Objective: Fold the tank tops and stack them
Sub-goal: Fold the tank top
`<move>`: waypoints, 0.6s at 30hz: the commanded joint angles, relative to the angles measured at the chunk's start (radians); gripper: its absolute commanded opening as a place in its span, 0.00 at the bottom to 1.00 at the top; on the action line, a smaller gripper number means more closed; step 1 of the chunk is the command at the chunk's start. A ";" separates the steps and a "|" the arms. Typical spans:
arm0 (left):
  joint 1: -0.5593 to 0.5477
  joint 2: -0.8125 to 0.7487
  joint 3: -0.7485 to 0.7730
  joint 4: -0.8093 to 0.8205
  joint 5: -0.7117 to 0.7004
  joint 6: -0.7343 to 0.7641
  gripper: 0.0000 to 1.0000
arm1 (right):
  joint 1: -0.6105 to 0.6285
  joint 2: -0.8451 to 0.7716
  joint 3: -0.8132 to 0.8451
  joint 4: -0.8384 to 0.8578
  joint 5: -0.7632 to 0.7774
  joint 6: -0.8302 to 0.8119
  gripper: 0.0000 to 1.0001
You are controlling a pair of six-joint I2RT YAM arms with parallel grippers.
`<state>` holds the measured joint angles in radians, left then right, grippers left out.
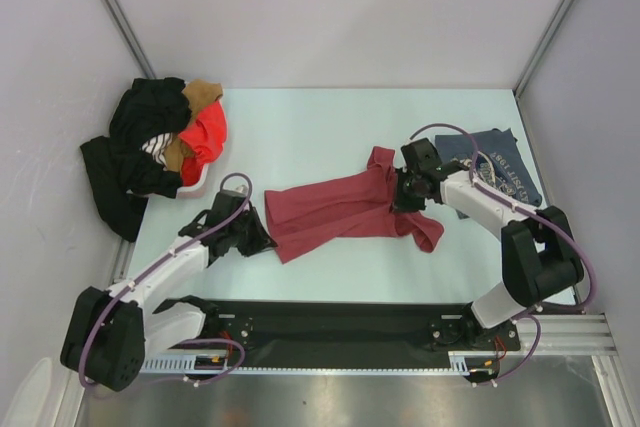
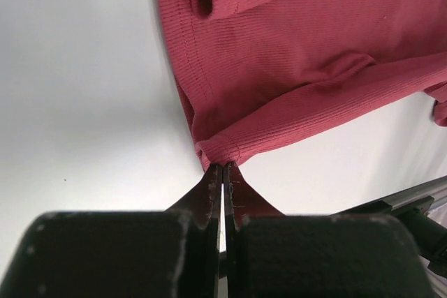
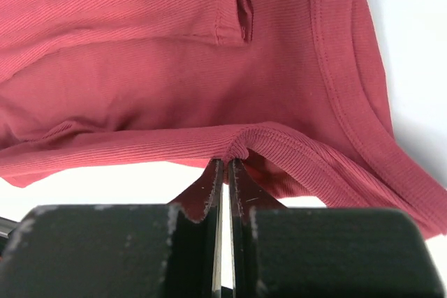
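Observation:
The maroon tank top point(image 1: 345, 209) hangs stretched between my two grippers over the middle of the table. My left gripper point(image 1: 258, 239) is shut on its lower left corner point(image 2: 222, 153), seen pinched at the fingertips in the left wrist view. On the right, my right gripper point(image 1: 405, 197) is shut on a ribbed edge point(image 3: 241, 141) of the same top near its straps. A loose strap loop point(image 1: 428, 233) droops below the right gripper. The slate blue-grey tank top point(image 1: 500, 172) with pale lettering lies folded at the far right, partly under the right arm.
A heap of black clothes point(image 1: 140, 152) with a bright orange-red garment point(image 1: 207, 137) and a brown piece sits at the table's back left corner. Frame posts rise at the left and right back corners. A black rail point(image 1: 340, 327) runs along the near edge.

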<state>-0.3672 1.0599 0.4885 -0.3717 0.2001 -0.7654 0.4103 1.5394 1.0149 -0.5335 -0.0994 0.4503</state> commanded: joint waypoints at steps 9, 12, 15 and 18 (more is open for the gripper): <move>0.060 0.106 0.120 0.039 0.035 0.097 0.00 | -0.034 0.085 0.096 0.044 -0.025 -0.013 0.05; 0.071 0.127 0.143 0.033 0.035 0.109 0.00 | -0.039 0.106 0.117 0.044 -0.025 -0.013 0.05; 0.082 0.160 0.165 0.033 0.032 0.126 0.01 | -0.044 0.128 0.137 0.043 -0.026 -0.012 0.05; 0.094 0.201 0.179 0.034 0.033 0.136 0.00 | -0.048 0.146 0.152 0.044 -0.023 -0.010 0.05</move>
<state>-0.2913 1.2362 0.6205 -0.3527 0.2218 -0.6704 0.3717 1.6703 1.1206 -0.5091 -0.1219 0.4503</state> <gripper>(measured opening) 0.008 0.058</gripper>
